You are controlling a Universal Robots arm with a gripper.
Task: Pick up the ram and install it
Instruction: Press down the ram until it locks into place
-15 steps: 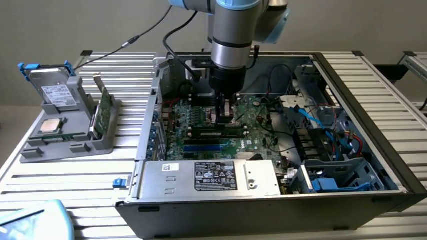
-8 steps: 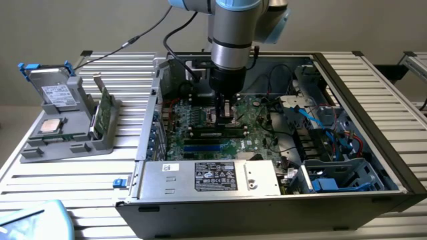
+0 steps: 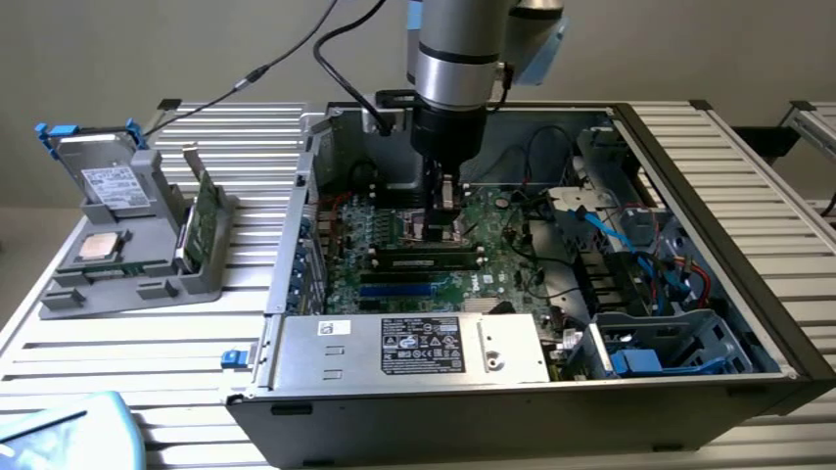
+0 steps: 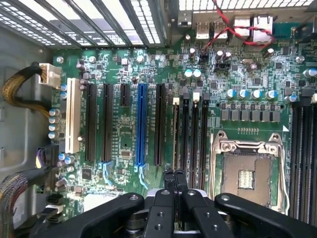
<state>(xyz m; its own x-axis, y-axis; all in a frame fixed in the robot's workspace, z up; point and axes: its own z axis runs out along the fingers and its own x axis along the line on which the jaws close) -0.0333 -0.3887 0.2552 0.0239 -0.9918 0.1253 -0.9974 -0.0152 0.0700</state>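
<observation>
Right at the claw: the gripper (image 4: 174, 181) has its two black fingers pressed together with nothing visibly between them, tips down over the black memory slots.

From the exterior view, a dark ram (image 3: 425, 260) lies along a slot just below the fingertips. Its long axis runs from the exterior view's left to right. We judge it seated or nearly so, though we can't tell whether the fingertips touch it.

Under it spreads the green motherboard (image 4: 124, 74), with the open processor socket (image 4: 246, 171) beside the slots.

Further out, the open computer case (image 3: 731, 196) walls everything in, its silver power supply (image 3: 418, 345) along one side.

Beyond, on the slatted table (image 3: 131, 343), a grey tray (image 3: 131, 284) holds an upright green expansion card (image 3: 199, 227), a processor chip (image 3: 98, 245) and a drive (image 3: 116, 186), well apart from the arm.
</observation>
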